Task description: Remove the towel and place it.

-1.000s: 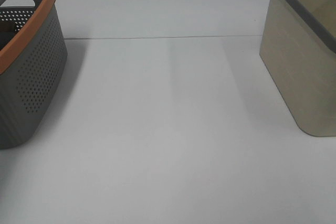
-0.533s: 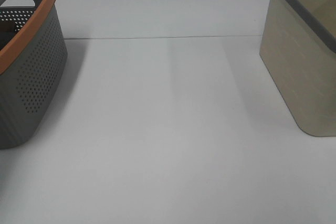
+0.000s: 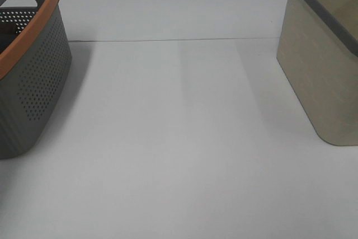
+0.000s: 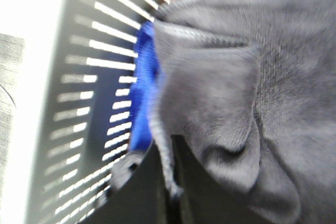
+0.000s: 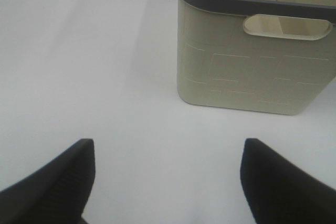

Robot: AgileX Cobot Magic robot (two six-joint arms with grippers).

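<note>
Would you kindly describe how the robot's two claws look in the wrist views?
The right claw has two broad matte black fingers with squared-off tips and fine ribbing on one. The left claw has black fingers too, tapering to narrow tips. No cables, markings or arm links show.

Left wrist view is smeared: the towel (image 4: pixel 262 77) overruns the frame beyond the left gripper (image 4: pixel 165 153), its hem drops between the pinched jaws so their tips cannot be made out, and a blue thing (image 4: pixel 140 103) just to one side of the jaws, half under the cloth, cannot be identified. Right gripper (image 5: pixel 168 145): both jaws cropped by the frame edge; the beige basket (image 5: pixel 252 77) ahead of the wide-apart jaws is cropped, floor hidden. High view: grey basket (image 3: pixel 33 82) cropped, contents unseen.
</note>
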